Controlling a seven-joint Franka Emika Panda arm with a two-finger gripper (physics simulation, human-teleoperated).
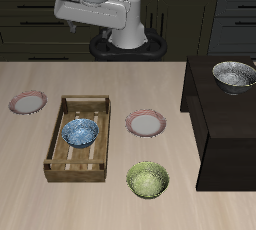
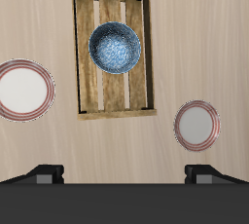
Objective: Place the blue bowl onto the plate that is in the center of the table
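The blue bowl (image 1: 80, 132) with its white speckled inside sits in a wooden slatted crate (image 1: 62, 164) on the beige table (image 1: 30, 194). It also shows in the wrist view (image 2: 115, 48), inside the crate (image 2: 86, 72). The plate (image 1: 146, 124) with a pink-red rim lies beside the crate near the table's middle and shows in the wrist view (image 2: 24, 90). My gripper (image 1: 78, 22) hangs high above the table's back edge, far from the bowl. In the wrist view the gripper (image 2: 124, 176) is open and empty, its fingertips (image 2: 47, 174) wide apart.
A second pink-rimmed plate (image 1: 28, 102) lies on the crate's other side, farther back (image 2: 197, 125). A green patterned bowl (image 1: 147, 179) stands near the front edge. A grey metallic bowl (image 1: 233, 74) sits on the dark raised cabinet (image 1: 225, 134).
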